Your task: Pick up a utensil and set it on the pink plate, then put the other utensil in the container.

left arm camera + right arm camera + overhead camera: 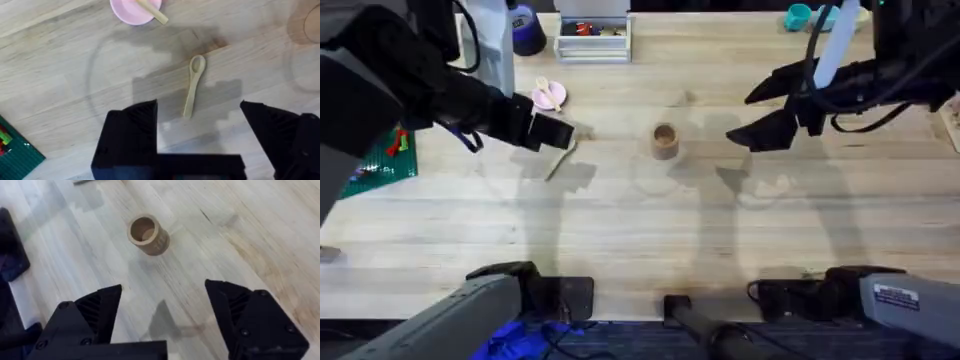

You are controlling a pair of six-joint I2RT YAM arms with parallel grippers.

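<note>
The pink plate (549, 96) lies at the back left, with the wooden fork (544, 88) resting across it. In the left wrist view the plate (131, 11) holds the fork (154, 13), whose handle juts over the rim. The wooden spoon (560, 160) lies flat on the table, directly under my left gripper (565, 135). That gripper (200, 132) is open above the spoon (194, 85), clear of it. The tan container (665, 141) stands upright mid-table. My right gripper (740, 120) hovers open to its right; its wrist view shows the empty cup (146, 234) beyond the fingertips.
A green mat (380, 160) with small red pieces lies at the left edge. At the back stand a white bin (592, 38), a dark blue cylinder (527, 30) and a teal object (798, 16). Bare wood stretches between the cup and the front edge.
</note>
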